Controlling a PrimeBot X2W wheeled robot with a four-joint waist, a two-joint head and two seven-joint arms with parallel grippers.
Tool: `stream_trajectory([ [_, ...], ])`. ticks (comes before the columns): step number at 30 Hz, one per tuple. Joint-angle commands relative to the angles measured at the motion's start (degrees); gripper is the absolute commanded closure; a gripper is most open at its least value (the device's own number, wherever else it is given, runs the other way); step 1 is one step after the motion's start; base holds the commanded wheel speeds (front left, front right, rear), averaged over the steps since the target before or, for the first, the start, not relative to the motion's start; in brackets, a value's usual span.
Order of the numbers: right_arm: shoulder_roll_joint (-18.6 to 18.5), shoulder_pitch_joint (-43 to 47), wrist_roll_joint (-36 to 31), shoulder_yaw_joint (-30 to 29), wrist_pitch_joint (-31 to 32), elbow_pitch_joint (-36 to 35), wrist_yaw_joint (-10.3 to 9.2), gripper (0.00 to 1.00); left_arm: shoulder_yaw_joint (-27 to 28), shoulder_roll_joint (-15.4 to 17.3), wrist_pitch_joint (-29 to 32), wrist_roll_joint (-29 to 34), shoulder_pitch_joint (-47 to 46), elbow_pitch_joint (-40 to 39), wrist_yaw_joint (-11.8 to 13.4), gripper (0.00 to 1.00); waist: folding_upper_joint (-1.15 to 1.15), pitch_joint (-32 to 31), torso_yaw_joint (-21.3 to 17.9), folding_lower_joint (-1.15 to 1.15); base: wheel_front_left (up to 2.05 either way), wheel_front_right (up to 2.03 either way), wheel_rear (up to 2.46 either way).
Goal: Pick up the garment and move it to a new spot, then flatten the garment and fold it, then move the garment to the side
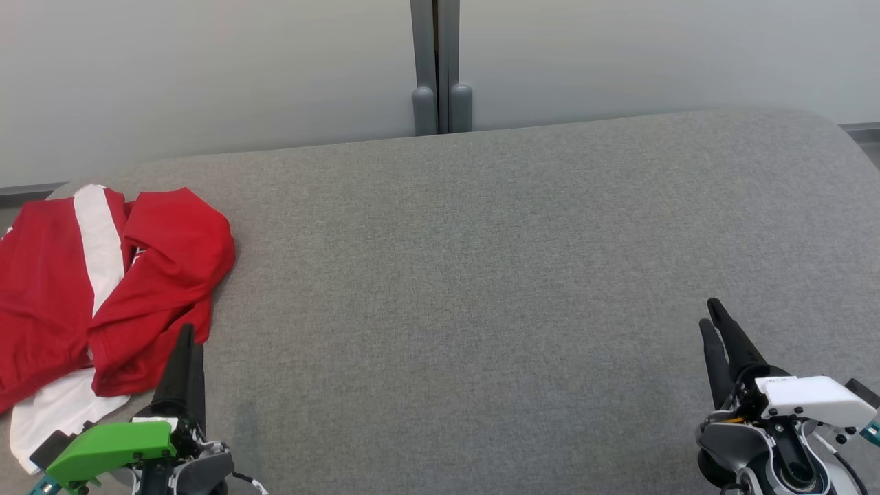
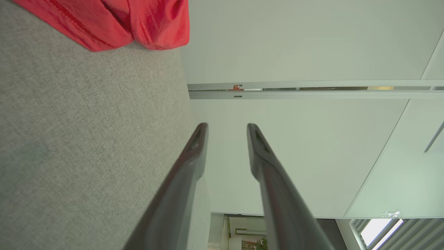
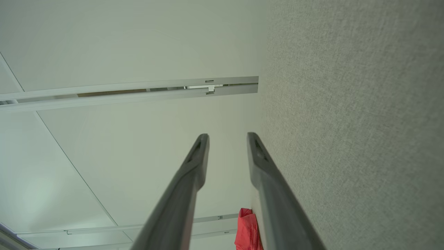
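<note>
A wide table (image 1: 481,275) covered in grey cloth is taking up most of the head view; behind its curved far edge a pale wall (image 1: 206,69) is rising.

The garment (image 1: 158,275), red with a white stripe and a white part at its near end, is lying crumpled on the left side of the table; it is reaching close to the far left corner, and one part of it is running out past the left edge of the head view.

The left pincer (image 1: 187,337) is sitting at the lower left with its tips just at the near right edge of the garment; I cannot tell whether it is touching the cloth; in the left wrist view its two dark fingers (image 2: 194,166) are standing spread, with a clear gap and nothing between them.

The right pincer (image 1: 711,313) is sitting at the lower right over bare table, well apart from the garment; its fingers are also standing spread and gripping nothing.

A narrow grey post (image 1: 441,69) is standing upright at the middle of the wall.
</note>
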Motion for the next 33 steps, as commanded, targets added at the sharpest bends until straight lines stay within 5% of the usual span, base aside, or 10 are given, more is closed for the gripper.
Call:
stream_trajectory([
  [1,-0.2,-0.4,-0.2,0.1,-0.5,-0.7,0.01,0.00,-0.4,0.2,-0.5,0.2,-0.5,-0.7,0.0,0.00,0.00,0.0,0.0,0.00,0.00,0.00,0.00],
  [14,-0.4,0.9,-11.9,1.7,-4.2,-3.6,0.01,0.00,-3.5,0.2,-4.2,6.2,0.3,-2.1,1.1,0.00,0.00,-0.1,0.3,0.00,0.00,0.00,0.00],
  [33,-2.8,1.6,-40.0,5.4,-8.7,-8.5,0.02,0.00,-7.4,1.1,-8.7,32.8,1.2,-2.0,2.7,0.00,0.00,-0.4,0.8,0.00,0.00,0.00,0.00],
])
